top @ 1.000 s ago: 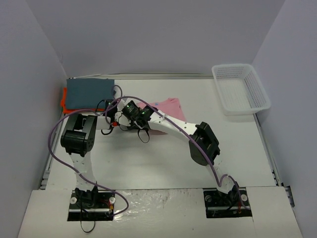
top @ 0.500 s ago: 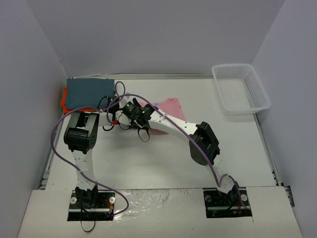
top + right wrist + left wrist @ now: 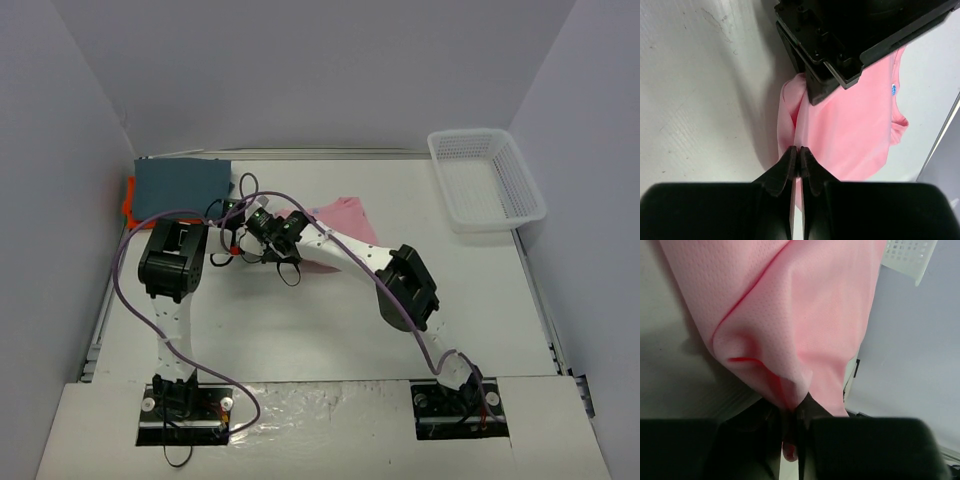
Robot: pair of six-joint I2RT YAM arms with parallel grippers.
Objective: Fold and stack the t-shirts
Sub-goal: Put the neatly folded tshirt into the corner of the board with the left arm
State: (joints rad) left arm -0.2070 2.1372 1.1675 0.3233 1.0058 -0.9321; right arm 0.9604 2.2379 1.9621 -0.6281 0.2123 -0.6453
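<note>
Pink cloth is in both grippers. Left gripper (image 3: 790, 416) is clamped on a bunched fold of the pink t-shirt (image 3: 805, 315), and the fabric funnels straight into the jaws. Right gripper (image 3: 799, 159) has its jaws pressed together, with the same shirt's edge pinched between them. In my right wrist view the left gripper bites the fold just beside it, at 12 o'clock. From the top I see both wrists meet a little toward 11 o'clock from the centre of the table (image 3: 300, 320). The rest of the shirt trails toward 1 o'clock, lying on the surface. Dark blue-grey t-shirt (image 3: 180, 185) lies folded in the 10 o'clock corner, on top of the orange t-shirt (image 3: 128, 208), which pokes out at its left edge. White mesh basket (image 3: 470, 135) sits at 2 o'clock, well apart.
</note>
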